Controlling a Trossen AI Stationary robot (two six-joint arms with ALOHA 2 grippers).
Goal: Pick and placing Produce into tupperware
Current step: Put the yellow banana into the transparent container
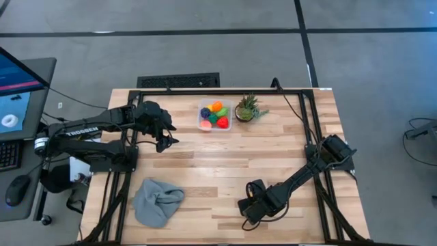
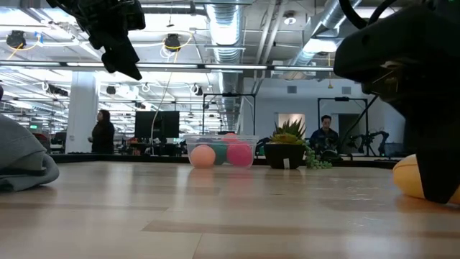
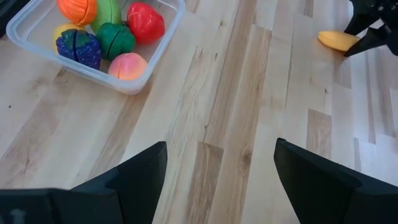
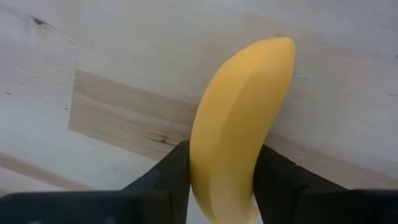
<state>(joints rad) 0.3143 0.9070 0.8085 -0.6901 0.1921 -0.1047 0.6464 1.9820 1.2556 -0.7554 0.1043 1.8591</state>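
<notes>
The clear tupperware (image 1: 214,116) stands at the table's far middle and holds several toy fruits (image 3: 115,37). A yellow toy banana (image 4: 239,124) lies on the wood near the table's front edge, right of the middle. My right gripper (image 1: 247,207) points down over it and is still part open around it. My left gripper (image 1: 167,135) hangs open above the table, left of the tupperware, with nothing between its fingers (image 3: 140,171). My right gripper has the banana's two sides (image 4: 202,168) between its two open fingers (image 4: 171,174), near one end. The fingers come from above, pointing down, and lie across the banana. The banana's underside (image 2: 410,188) rests on the table, and its long free part (image 3: 336,40) sticks out from the fingers.
A small potted plant (image 1: 249,109) stands right beside the tupperware. A crumpled grey cloth (image 1: 157,200) lies at the front left. Bare wood spans the middle of the table between banana and tupperware. People stand in the room behind the table.
</notes>
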